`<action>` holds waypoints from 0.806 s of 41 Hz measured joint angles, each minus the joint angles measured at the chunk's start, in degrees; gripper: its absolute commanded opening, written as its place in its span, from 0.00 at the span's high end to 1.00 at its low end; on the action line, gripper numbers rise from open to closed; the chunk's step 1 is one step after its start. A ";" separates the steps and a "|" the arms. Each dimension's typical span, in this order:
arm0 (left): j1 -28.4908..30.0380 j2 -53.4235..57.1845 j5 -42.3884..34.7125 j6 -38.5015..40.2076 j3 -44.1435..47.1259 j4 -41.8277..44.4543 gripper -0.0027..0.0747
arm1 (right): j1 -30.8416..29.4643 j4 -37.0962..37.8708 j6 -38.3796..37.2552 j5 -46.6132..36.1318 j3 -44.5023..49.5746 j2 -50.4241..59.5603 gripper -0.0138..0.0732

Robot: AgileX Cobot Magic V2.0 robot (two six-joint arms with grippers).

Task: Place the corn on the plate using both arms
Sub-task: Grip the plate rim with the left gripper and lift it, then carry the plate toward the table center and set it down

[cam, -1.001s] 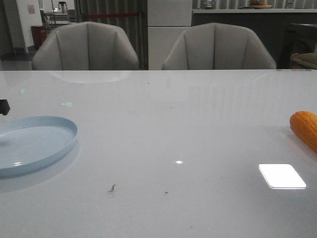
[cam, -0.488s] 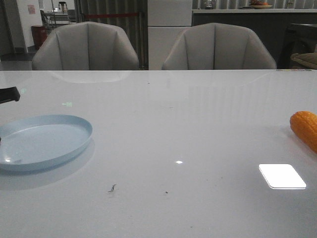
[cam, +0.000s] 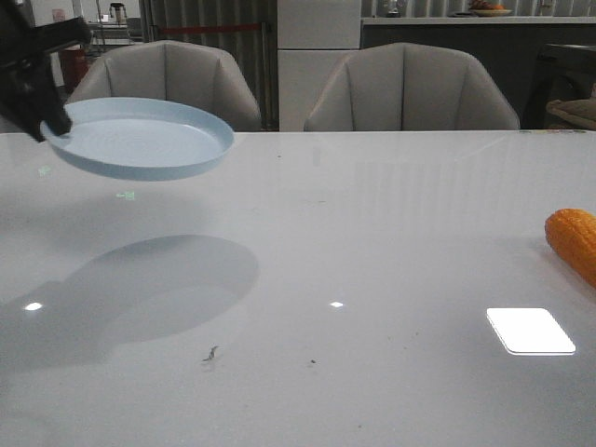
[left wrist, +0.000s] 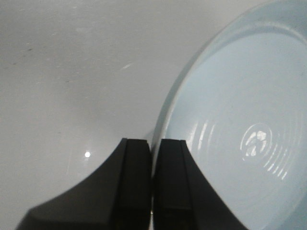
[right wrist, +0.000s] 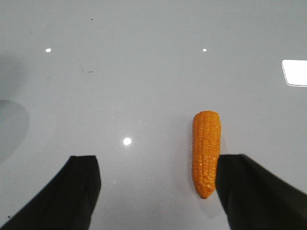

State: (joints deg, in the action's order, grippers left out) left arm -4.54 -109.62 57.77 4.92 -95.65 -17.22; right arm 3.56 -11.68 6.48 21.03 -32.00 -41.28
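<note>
Left gripper (left wrist: 152,187) is gripping round pale blue plate (cam: 140,140) aloft by its rim; right gripper (right wrist: 156,191), wide open, is needing to grasp orange bumpy corn (right wrist: 205,152).

One plate (cam: 140,138) is pinched at its rim by the left claw (left wrist: 152,158). One corn (right wrist: 205,152) lies beside the right claw (right wrist: 158,184). Two chairs (cam: 163,86) stand far beyond both.

— What's different from a second ago?

— The plate (cam: 140,137) has left the counter (cam: 372,242). It lay flat at the near left; now it hangs in the air, clamped by its rim in the left tool (left wrist: 152,158), with its shadow cast below.

— And the arm?

— It has risen into view.
</note>
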 measured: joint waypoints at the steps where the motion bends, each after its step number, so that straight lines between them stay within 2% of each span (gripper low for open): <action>1: -0.68 -0.10 0.42 0.00 -0.60 0.00 0.84 | 0.00 0.00 0.00 0.00 0.00 0.00 0.15; 19: -17.09 -3.31 2.28 0.00 -2.31 -0.72 0.84 | 0.00 0.00 0.00 0.00 0.00 0.00 0.15; 26: -21.44 -7.15 2.28 0.00 -2.31 -0.86 0.84 | 0.00 0.00 0.00 0.00 0.00 0.00 0.15; 33: -23.30 -10.91 1.90 0.00 -2.31 -0.48 0.84 | 0.00 0.00 0.00 0.00 0.00 0.00 0.15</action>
State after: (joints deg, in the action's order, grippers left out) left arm -27.84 -120.52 59.67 4.92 -97.96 -17.70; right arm 3.56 -11.68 6.48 21.03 -32.00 -41.28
